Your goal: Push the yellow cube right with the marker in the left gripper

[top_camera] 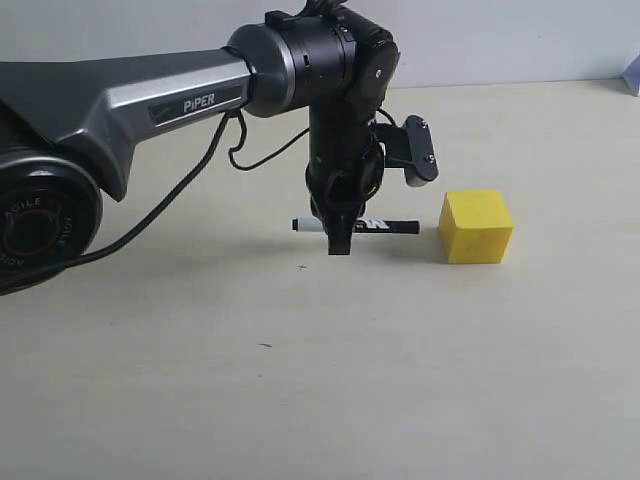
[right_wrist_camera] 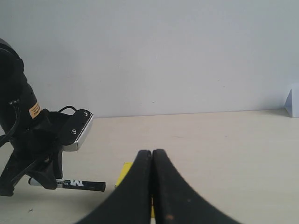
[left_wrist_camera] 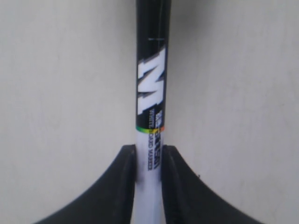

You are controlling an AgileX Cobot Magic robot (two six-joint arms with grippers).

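The marker (top_camera: 385, 226) lies level just above the table, white barrel in the claw and black capped end pointing right. My left gripper (top_camera: 339, 238) is shut on its barrel; in the left wrist view the black fingers (left_wrist_camera: 125, 177) clamp the white barrel of the marker (left_wrist_camera: 151, 93). The yellow cube (top_camera: 476, 226) rests on the table a small gap to the right of the marker's tip. My right gripper (right_wrist_camera: 152, 156) is shut on nothing, and it hides most of the yellow cube (right_wrist_camera: 124, 173). The marker (right_wrist_camera: 77, 185) also shows there, held by the left gripper (right_wrist_camera: 44, 179).
The left arm marked "PiPER" (top_camera: 150, 100) stretches in from the left with a black cable (top_camera: 180, 200) hanging under it. The beige table (top_camera: 400, 380) runs back to a white wall (top_camera: 500, 40). A pale object (top_camera: 634, 75) sits at the far right edge.
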